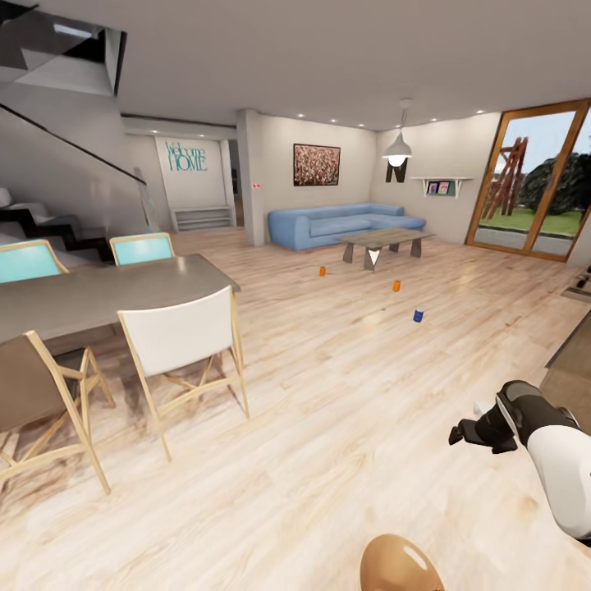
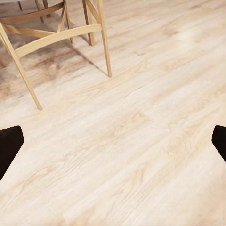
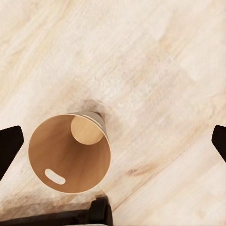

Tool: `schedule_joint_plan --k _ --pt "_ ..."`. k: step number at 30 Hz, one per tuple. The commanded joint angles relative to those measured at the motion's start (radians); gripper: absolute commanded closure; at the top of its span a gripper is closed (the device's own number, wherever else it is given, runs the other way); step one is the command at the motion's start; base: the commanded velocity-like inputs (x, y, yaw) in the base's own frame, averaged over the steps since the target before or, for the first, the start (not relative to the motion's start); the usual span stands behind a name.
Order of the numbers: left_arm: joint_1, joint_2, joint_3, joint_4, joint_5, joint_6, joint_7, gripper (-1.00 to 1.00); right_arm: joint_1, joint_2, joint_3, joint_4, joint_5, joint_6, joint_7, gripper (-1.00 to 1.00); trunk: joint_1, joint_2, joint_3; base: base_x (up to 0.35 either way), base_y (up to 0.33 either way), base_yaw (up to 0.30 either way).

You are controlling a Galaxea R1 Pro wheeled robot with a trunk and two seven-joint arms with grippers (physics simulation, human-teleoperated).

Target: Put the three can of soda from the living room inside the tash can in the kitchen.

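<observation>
Cans of soda, two orange [image 1: 322, 271] [image 1: 396, 286] and one blue [image 1: 418, 315], are standing on the floor [image 1: 328, 394] well ahead of both jaws, which are spread apart and empty, and likely demanding a light mid-body grip on thin, slippery, dentable walls.

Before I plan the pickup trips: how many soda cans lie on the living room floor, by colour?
Orange cans: 2
Blue cans: 1
Total: 3

White arm, black claw [image 1: 469, 430]
</observation>
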Motion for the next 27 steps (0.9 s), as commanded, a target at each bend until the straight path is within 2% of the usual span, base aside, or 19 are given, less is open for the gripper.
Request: schedule_joint_plan --k 1,27 --pt "0.0 0.0 0.0 0.0 0.0 0.0 0.0 -1.0 0.0 0.0 0.0 0.0 0.0 0.0 -0.001 -1.0 0.004 -0.007 -0.003 0.0 0.0 0.0" --pt "0.0 0.0 0.0 0.005 0.0 0.0 0.0 -1.0 0.0 0.003 0.0 0.001 -0.001 0.0 -0.006 -1.0 0.104 -0.189 -0.085 0.0 0.0 0.0"
